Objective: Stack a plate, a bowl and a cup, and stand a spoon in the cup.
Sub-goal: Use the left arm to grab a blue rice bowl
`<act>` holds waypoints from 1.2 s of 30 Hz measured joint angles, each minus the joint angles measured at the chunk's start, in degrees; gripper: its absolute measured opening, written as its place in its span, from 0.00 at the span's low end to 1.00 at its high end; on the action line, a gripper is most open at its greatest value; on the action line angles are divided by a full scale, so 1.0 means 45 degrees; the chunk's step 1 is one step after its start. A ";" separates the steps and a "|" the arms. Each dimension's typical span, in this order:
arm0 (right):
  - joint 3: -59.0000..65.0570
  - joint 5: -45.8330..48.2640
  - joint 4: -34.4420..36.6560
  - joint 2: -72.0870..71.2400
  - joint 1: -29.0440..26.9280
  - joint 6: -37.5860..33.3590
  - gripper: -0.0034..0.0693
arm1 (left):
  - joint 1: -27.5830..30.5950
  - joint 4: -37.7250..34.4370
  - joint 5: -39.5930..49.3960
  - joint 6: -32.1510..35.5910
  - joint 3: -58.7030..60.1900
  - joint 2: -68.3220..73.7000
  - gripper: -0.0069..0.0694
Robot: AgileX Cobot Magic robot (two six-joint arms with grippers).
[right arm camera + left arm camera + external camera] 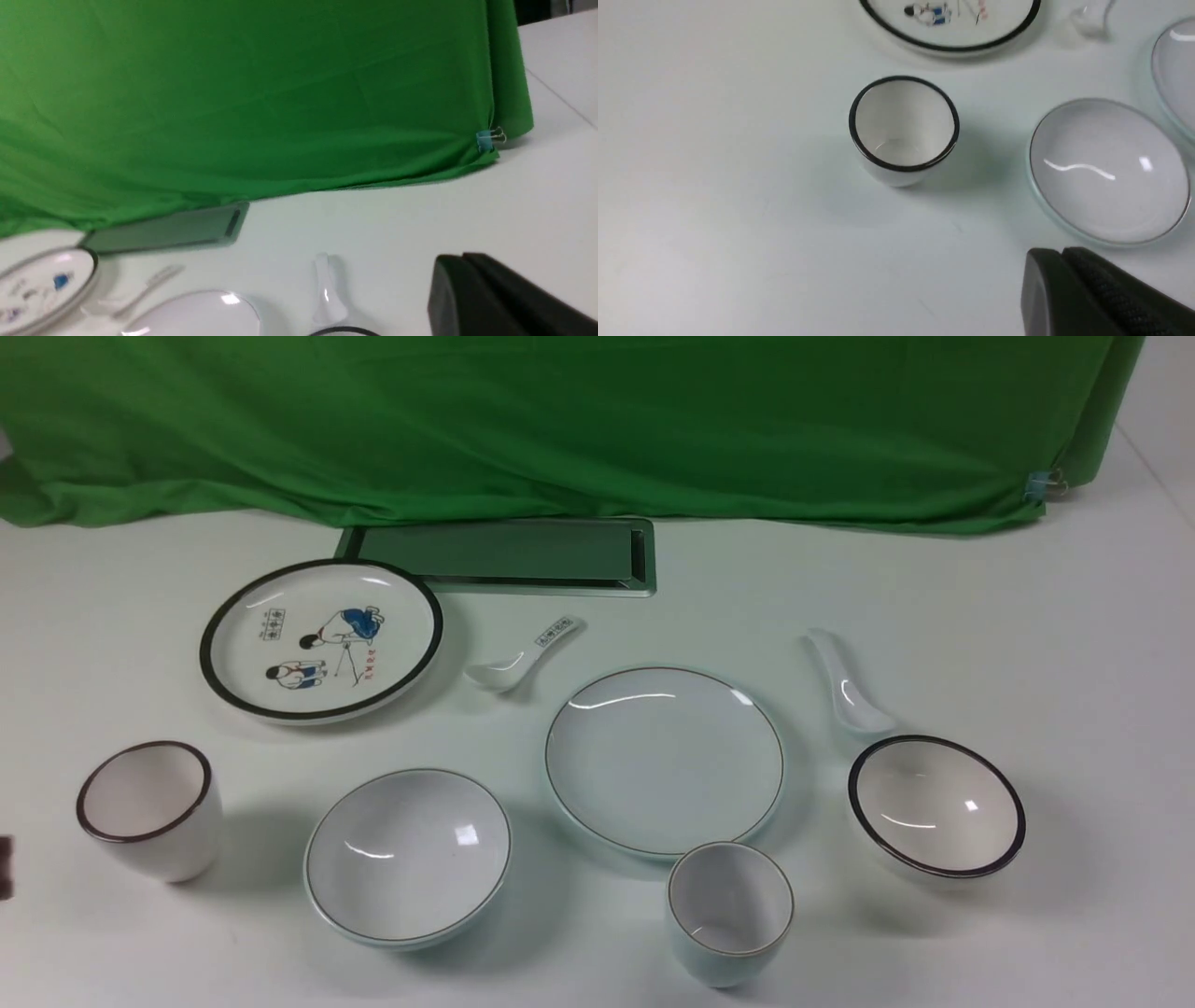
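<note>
The pale blue-green plate (665,758) lies flat at the table's middle. To its left, nearer me, sits the matching bowl (408,855); the small cup (730,913) stands upright in front of the plate. The plain white spoon (848,686) lies to the plate's right, further back. Neither arm reaches into the front view. In the left wrist view my left gripper (1062,252) is shut and empty, hovering high above the table. In the right wrist view my right gripper (462,255) is shut and empty, off to the side of the spoon (327,291).
A white cartoon plate (320,639), a printed spoon (523,655), a black-rimmed cup (149,809) and a black-rimmed bowl (936,807) stand around the set. A metal hatch (509,555) and a green cloth (560,420) close off the back.
</note>
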 joint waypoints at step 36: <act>-0.3673 0.5300 0.0649 0.7622 0.6380 -0.3318 0.08 | -0.2997 -0.0019 -0.3046 0.0636 -0.4428 1.4246 0.29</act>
